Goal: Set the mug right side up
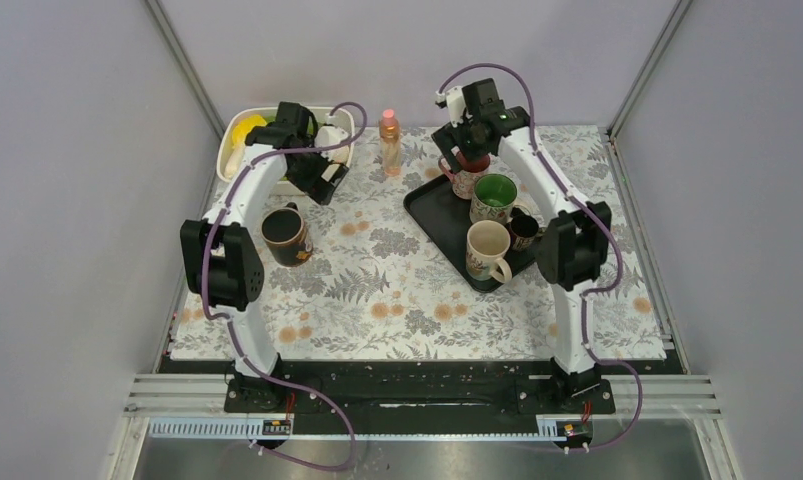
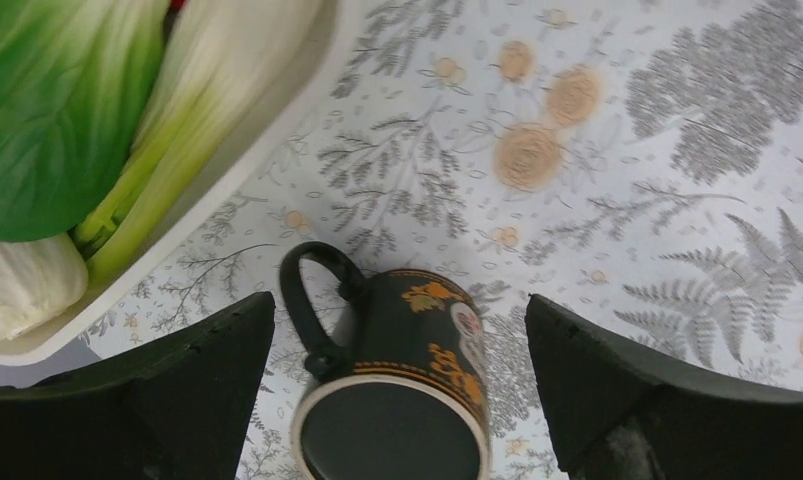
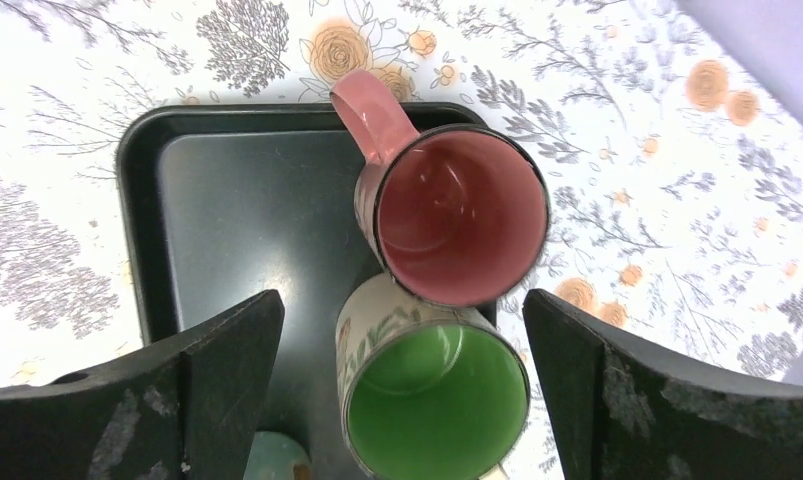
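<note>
Holds left tool (image 2: 399,300) wide open, empty, above dark mug (image 2: 417,340) standing rim-down on table (image 2: 627,150), job not yet done.

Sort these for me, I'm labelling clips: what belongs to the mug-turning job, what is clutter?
Job: black mug, left gripper open near it.
Lying about: tray, pink mug, green mug, cream mug, small dark mug, bottle, vegetable tub, right gripper.
</note>
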You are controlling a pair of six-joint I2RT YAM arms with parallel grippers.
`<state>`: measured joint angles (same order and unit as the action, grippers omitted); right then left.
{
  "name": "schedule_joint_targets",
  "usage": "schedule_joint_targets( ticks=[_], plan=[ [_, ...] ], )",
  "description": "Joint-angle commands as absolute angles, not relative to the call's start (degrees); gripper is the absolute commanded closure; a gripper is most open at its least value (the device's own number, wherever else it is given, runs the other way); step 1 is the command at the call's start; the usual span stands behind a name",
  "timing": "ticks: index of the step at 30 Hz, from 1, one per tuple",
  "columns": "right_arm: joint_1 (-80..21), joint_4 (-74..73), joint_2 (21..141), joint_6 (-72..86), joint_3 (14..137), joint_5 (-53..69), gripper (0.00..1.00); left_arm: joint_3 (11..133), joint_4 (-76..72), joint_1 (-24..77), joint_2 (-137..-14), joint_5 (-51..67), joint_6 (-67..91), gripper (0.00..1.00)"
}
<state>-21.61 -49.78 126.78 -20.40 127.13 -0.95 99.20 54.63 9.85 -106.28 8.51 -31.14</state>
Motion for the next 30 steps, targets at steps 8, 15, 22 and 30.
schedule_joint_targets(
  ticks=[8, 15, 22, 30],
  plan=[
    [-22.96, -31.72, 105.26, -18.81, 103.36, -2.81, 0.01, 103.23, 58.62, 1.43, -116.06, 8.36, -23.16, 0.09],
    [-23.07, -28.69, 100.9, -18.92, 97.81, -2.2, 0.0, 91.93, 61.95, 6.33, -112.12, 17.19, -27.22, 0.24],
    [-23.07, -28.27, 99.16, -19.35, 96.14, -0.7, 0.0, 83.23, 63.3, 12.78, -105.74, 16.6, -36.23, 0.21],
    [-23.11, -27.11, 97.8, -19.35, 94.41, 3.13, 0.0, 81.49, 58.26, 17.26, -104.66, 1.97, -40.11, 0.27]
  ],
)
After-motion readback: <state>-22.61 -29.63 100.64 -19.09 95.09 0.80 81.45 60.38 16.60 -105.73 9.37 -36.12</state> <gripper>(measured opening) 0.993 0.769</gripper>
